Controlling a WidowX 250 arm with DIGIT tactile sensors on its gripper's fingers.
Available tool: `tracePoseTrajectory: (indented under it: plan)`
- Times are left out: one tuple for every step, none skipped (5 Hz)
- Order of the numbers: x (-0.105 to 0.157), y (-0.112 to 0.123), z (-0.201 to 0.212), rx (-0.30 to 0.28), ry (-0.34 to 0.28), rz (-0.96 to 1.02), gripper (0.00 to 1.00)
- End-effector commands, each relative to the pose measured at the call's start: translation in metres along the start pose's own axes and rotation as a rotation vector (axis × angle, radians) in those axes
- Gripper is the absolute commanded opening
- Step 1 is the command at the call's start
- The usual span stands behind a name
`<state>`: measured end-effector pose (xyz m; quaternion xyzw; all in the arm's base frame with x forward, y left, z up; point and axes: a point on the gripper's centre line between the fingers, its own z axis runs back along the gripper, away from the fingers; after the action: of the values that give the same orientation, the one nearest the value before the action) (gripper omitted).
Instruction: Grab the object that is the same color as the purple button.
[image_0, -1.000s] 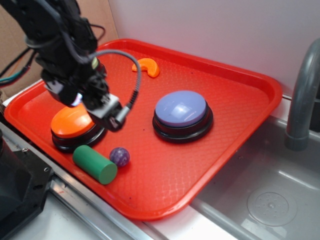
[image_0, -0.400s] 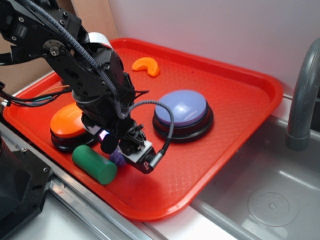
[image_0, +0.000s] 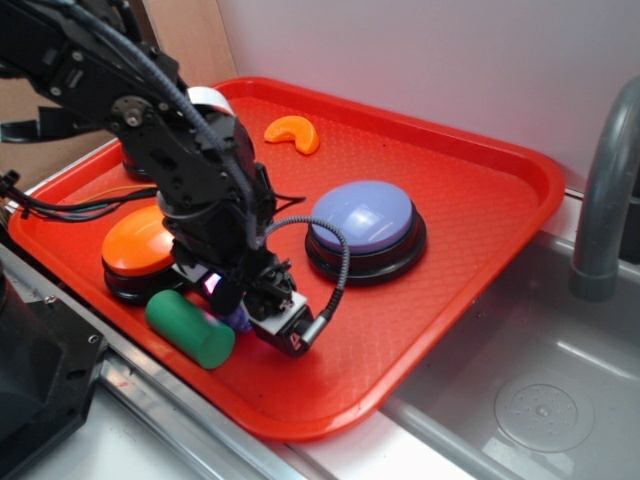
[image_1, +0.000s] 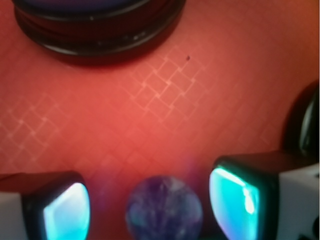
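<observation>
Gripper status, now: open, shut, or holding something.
Gripper: open, fingers on either side of the purple ball with gaps both sides; not yet gripping it.

mottled purple ball (image_1: 164, 207), lavender button (image_0: 361, 217), red tray (image_0: 470, 200)

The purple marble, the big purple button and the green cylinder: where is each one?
Purple marble (image_1: 164, 207), wrist view, centre of the ball.
Purple button (image_0: 362, 217), exterior view, top of the dome.
Green cylinder (image_0: 185, 322), exterior view, its curved side.
</observation>
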<state>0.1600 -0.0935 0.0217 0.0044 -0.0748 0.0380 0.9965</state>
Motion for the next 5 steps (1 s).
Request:
tracePoseTrajectory:
  plan:
    - [0.006,0.002,-0.006,-0.066,0.027,0.005,0.0]
    - [0.009,0.005,-0.004,-0.075,0.033,0.021,0.0]
    - [0.016,0.012,0.0,-0.089,0.048,0.032,0.0]
    - [0.031,0.021,0.018,-0.097,0.037,0.057,0.0]
    - [0.056,0.039,0.055,-0.083,-0.001,0.121,0.0]
